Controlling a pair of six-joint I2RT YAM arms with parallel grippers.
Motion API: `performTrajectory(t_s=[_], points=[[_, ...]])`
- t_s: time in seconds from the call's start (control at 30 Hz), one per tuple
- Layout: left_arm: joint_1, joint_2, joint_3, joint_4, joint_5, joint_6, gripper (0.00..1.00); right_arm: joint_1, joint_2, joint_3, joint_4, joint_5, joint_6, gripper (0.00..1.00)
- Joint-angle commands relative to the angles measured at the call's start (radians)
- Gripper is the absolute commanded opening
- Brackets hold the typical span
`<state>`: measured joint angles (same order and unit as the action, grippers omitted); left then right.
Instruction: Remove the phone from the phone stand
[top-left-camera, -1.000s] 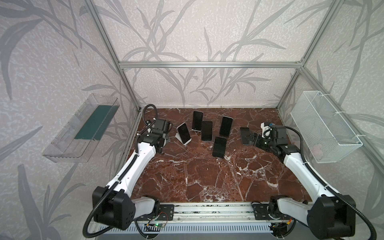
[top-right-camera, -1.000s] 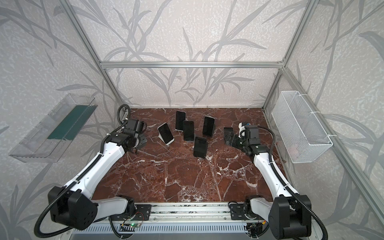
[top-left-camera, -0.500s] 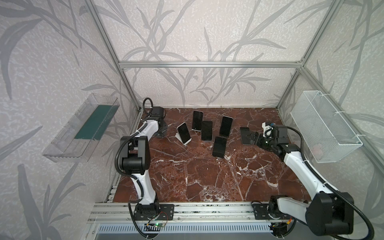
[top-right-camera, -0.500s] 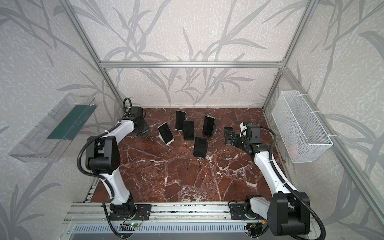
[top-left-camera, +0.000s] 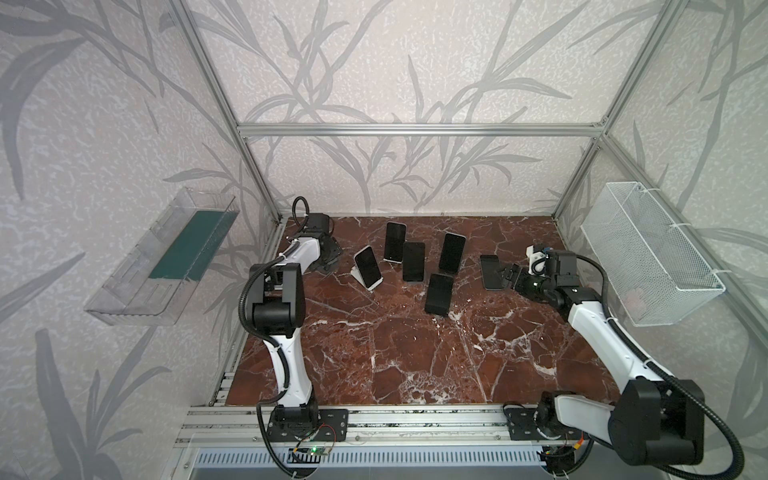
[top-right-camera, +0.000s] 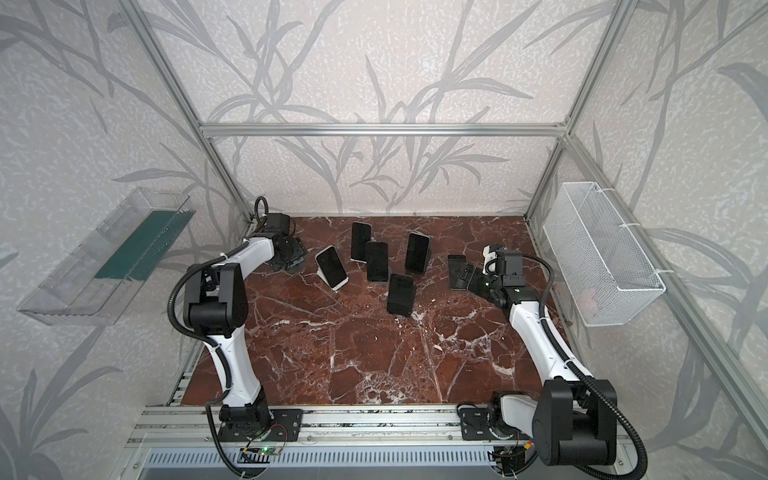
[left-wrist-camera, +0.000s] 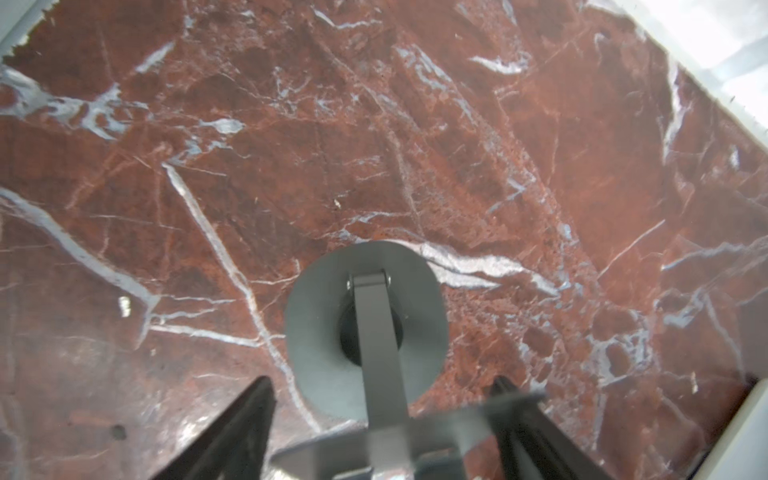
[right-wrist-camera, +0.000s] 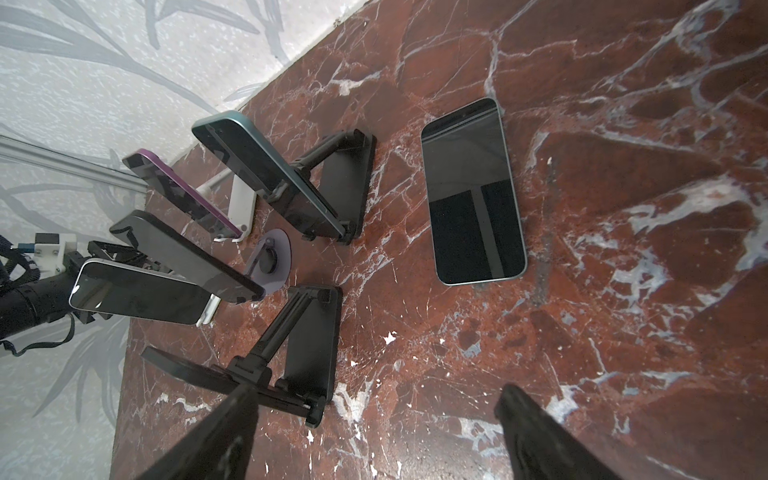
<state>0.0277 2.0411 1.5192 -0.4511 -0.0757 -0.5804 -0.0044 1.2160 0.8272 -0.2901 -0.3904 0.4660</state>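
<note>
At the far left, we are hovering the left gripper (top-left-camera: 328, 257) over an empty phone stand (left-wrist-camera: 365, 328), a matte grey disc with a flat hinged arm. Our dark fingers (left-wrist-camera: 249, 415) are standing spread and, as far as we can see, clamping nothing.

Moving right, five phones are leaning on stands. There is a white-edged phone (top-left-camera: 368, 271) on a white wedge (top-left-camera: 358, 277), then four glossy dark slabs on slim stands, among them a purple-edged phone (right-wrist-camera: 183, 195). We are judging the job only partly done.

Further right, a silver-rimmed phone (top-left-camera: 490, 272) is lying flat on the veined red marble table (top-left-camera: 415, 353), off any stand. Just beside it, the right gripper (top-left-camera: 509, 275) is hanging with jaws parted and empty.
</note>
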Motion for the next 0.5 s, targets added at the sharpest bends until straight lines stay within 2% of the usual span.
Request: performTrajectory(t_s=[0.0,0.17,0.33,0.47], points=[[0.003,-0.062,0.024,-0.085,-0.007,0.033,0.9,-0.003,-0.033,0.026,-0.028,-0.008,-0.025,0.92],[0.004,-0.195,0.016,-0.115,-0.016,0.076,0.99,-0.002,-0.047,0.039,-0.074,0.005,-0.035,0.93],[-0.004,-0.402,-0.005,-0.143,-0.015,0.048,0.99,0.025,-0.034,0.041,-0.08,0.069,-0.013,0.93],[-0.028,-0.604,-0.119,-0.038,-0.053,0.013,0.99,0.072,-0.011,0.029,-0.109,0.108,0.024,0.92]])
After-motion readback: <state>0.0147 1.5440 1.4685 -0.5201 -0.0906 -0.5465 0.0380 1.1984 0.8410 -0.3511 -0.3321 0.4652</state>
